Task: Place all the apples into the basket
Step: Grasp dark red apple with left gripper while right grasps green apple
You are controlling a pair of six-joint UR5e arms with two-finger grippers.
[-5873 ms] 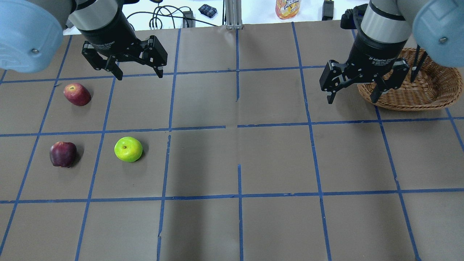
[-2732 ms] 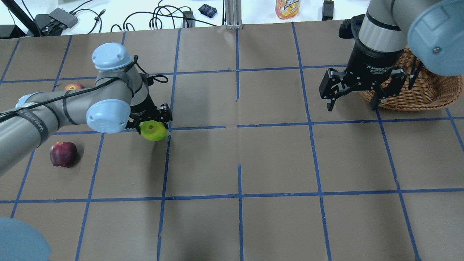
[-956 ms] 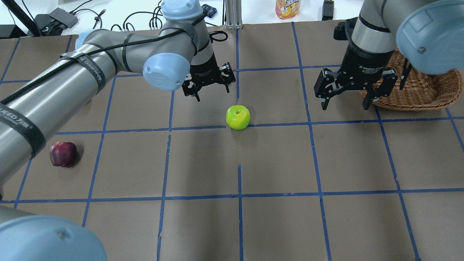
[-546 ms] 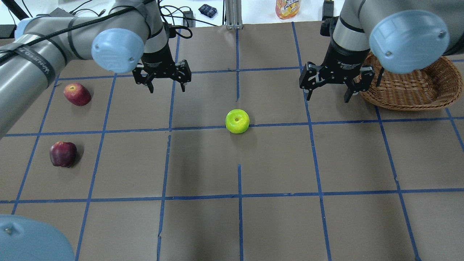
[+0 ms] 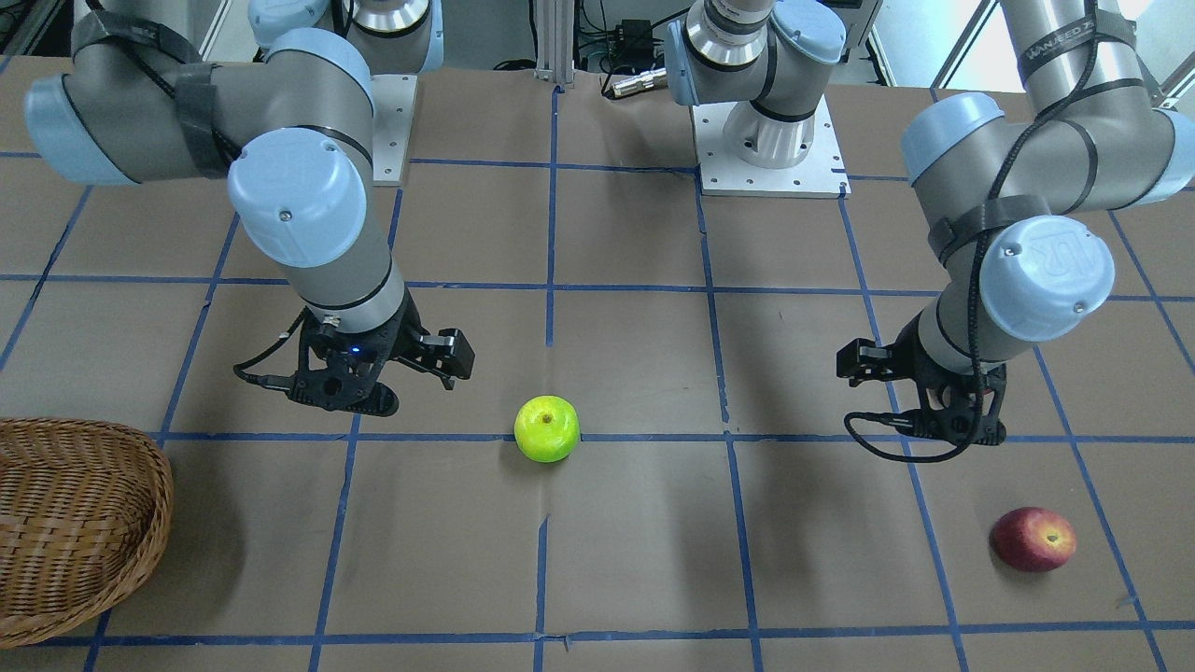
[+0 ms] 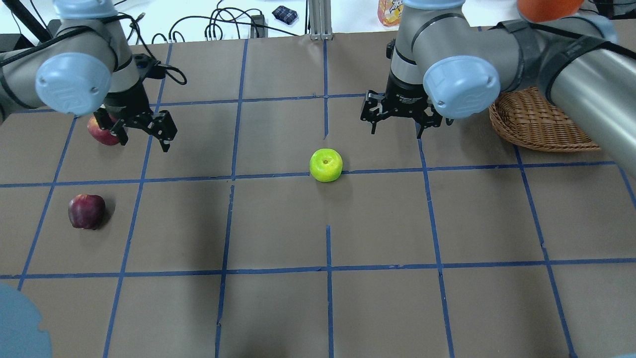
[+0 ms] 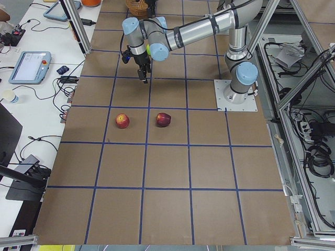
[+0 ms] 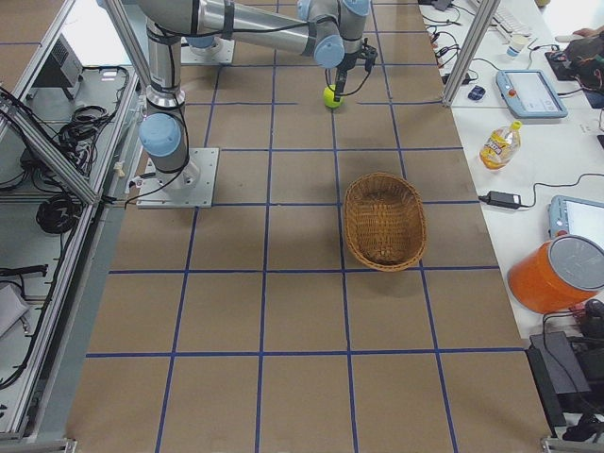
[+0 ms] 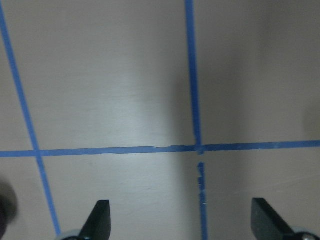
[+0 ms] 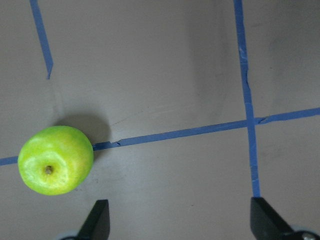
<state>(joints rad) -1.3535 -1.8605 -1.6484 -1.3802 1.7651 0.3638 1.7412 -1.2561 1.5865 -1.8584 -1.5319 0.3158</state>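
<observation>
The lime-green apple sits alone at the table's middle, and also shows in the front view and at the lower left of the right wrist view. My right gripper is open and empty, to the right of it and a little beyond. The red apple lies far left, partly behind my open, empty left gripper. The maroon apple lies left, nearer me. The wicker basket stands at the far right with no apple showing in it.
Brown paper with a blue tape grid covers the table. Cables and a bottle lie on the white bench beyond the far edge. My right arm hides part of the basket.
My left gripper carried the green apple to the middle, let it go and swung back left beside the red apple. My right gripper moved left from the basket toward the green apple.
</observation>
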